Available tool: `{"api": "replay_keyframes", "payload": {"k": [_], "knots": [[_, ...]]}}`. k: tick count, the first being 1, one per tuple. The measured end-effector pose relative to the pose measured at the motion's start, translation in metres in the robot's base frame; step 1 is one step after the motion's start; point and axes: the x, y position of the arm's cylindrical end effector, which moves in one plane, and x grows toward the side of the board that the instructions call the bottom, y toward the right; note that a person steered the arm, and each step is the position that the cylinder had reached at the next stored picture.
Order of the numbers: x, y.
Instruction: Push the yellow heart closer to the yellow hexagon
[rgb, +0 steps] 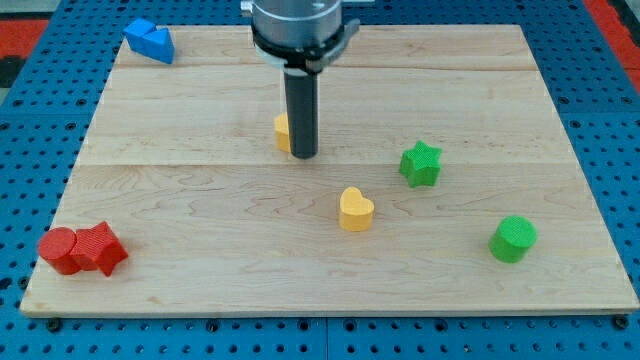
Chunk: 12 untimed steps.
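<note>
Repositioning my tip to get behind the yellow heart (355, 210) before any push.

Nearest the view's bottom sit the red blocks (82, 249) and green cylinder (513, 239), well clear. The yellow heart lies mid-surface (200, 290), apart from everything. Farther up, my tip (303, 156) rests just beside the yellow hexagon (283, 131), partly hiding it. There is no gripper, only a rod. I judge I should circle round to the heart's lower right, then push up-left, slowly, centred, avoiding the green star (421, 164).
</note>
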Motion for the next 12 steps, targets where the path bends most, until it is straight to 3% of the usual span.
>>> {"api": "replay_keyframes", "payload": {"k": [1,2,3,4,5,7,8,9,11,12], "knots": [[0.0,-0.007],[0.062,-0.017],[0.134,0.003],[0.156,0.074],[0.143,0.114],[0.091,0.059],[0.138,0.071],[0.157,0.039],[0.069,0.013],[0.087,0.013]]}}
